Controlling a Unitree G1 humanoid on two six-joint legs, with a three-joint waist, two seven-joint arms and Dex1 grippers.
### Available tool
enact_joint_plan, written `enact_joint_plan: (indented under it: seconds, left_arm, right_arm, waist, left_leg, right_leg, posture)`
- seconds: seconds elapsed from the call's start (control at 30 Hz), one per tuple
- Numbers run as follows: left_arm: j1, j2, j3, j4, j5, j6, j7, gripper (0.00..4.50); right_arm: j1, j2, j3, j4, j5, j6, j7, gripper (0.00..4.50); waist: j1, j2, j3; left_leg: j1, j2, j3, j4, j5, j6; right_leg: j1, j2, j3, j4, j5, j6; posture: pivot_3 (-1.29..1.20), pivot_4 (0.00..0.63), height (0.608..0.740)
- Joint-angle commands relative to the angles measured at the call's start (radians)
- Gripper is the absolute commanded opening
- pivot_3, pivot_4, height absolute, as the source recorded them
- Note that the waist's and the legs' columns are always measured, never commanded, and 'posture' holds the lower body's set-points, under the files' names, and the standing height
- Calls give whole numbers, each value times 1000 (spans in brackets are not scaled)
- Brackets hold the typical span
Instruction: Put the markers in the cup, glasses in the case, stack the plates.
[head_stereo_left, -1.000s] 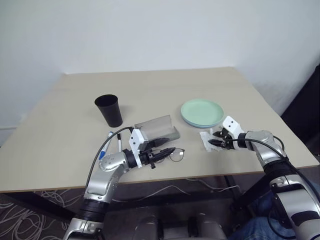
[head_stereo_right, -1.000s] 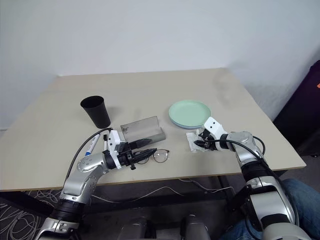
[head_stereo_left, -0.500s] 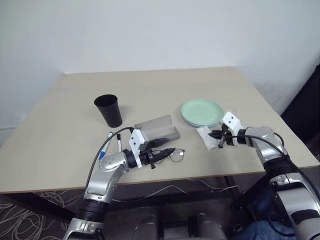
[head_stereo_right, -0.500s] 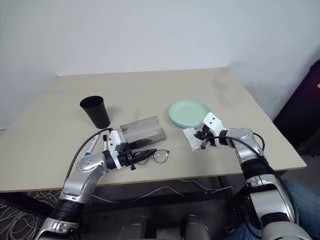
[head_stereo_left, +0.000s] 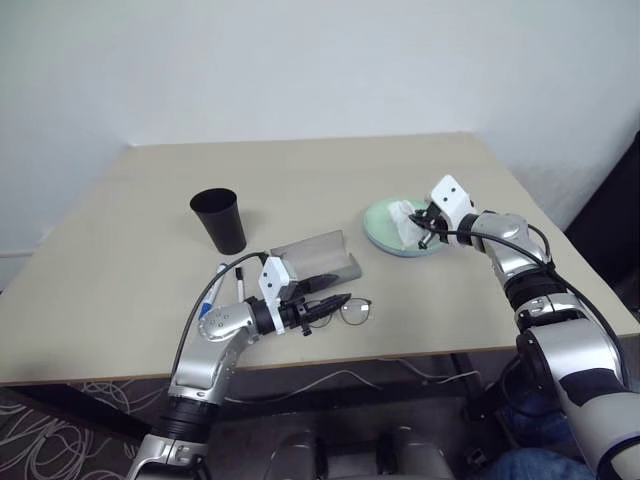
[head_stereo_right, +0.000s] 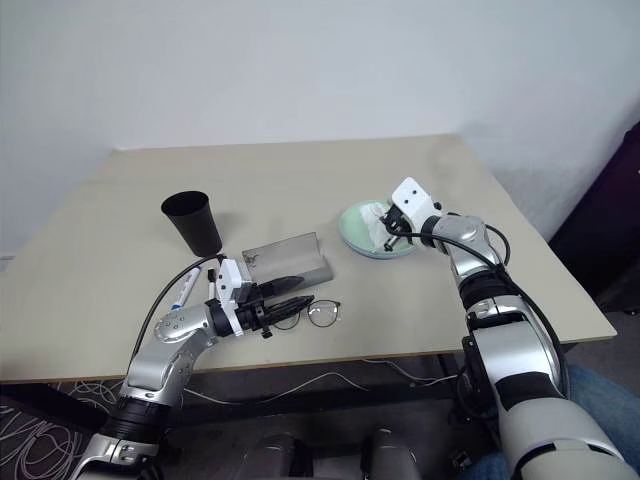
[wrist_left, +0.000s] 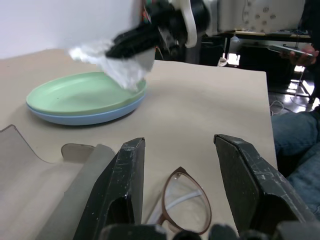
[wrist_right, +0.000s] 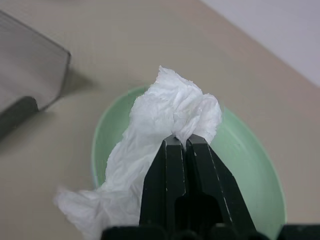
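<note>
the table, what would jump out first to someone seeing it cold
The right gripper, shut on a crumpled white tissue, holds it over the stacked plates, mint green on light blue. Nearer the front edge, the left gripper hovers part open above the glasses, beside the open grey case.

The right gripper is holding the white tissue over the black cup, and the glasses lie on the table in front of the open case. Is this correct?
Not quite. The right gripper holds the white tissue over the stacked plates, not over the cup; the right wrist view shows the green plate directly beneath it. The rest holds: the glasses lie on the table in front of the open case.
</note>
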Motion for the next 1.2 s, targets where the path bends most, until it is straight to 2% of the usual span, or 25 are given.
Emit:
enact_joint_plan:
  seconds: [0.03, 0.17, 0.27, 0.5, 0.67, 0.83, 1.2]
  left_arm:
    - [-7, 8, 19, -39, -7, -18, 2, 2281]
    - [3, 14, 25, -46, -9, -18, 3, 2281]
    - [5, 16, 26, -45, -9, -19, 5, 2281]
    - [-9, 15, 21, -28, -3, -22, 3, 2281]
    - [-49, 39, 22, 26, 11, -33, -24, 2281]
    - [-122, 88, 13, 126, 23, -27, -97, 2281]
    - [-363, 185, -87, 357, 90, -38, -391, 2281]
  right_arm:
    - [-64, 4, -14, 52, -16, -44, -41, 433]
    - [-74, 8, -23, 86, -16, -68, -74, 1606]
    - [-73, 6, -32, 87, -15, -100, -130, 2704]
    - [-27, -31, -78, 13, 34, -119, -34, 2704]
    - [127, -76, -95, -241, 147, -78, 259, 2704]
    - [299, -122, -89, -518, 236, 23, 433, 2704]
    - [453, -85, -63, -774, 272, 117, 414, 2704]
  waist:
    - [0, 0, 0]
    - [0, 0, 0]
    - [0, 0, 0]
    - [0, 0, 0]
    - [1, 0, 0]
    - [1, 0, 0]
    - [4, 1, 1]
  left_leg:
    - [0, 0, 0, 0, 0, 0]
    - [0, -1, 0, 0, 0, 0]
    - [1, 0, 0, 0, 0, 0]
    - [1, 1, -1, 0, 0, 0]
    - [1, 1, -2, 0, 0, 0]
    - [1, 0, -2, 0, 0, 0]
    - [1, 1, -4, 1, 0, 0]
  right_leg:
    - [0, 0, 0, 0, 0, 0]
    - [0, 1, 0, 0, 0, 0]
    - [0, 0, 0, 0, 0, 0]
    - [0, 0, 0, 1, 0, 0]
    - [1, 0, 0, 0, 0, 0]
    - [1, 0, -1, 0, 0, 0]
    - [1, 0, -4, 0, 0, 0]
  posture:
    - [0, 0, 740]
    - [0, 0, 740]
    - [0, 0, 740]
    - [0, 0, 740]
    - [0, 0, 740]
    - [0, 0, 740]
    - [0, 0, 740]
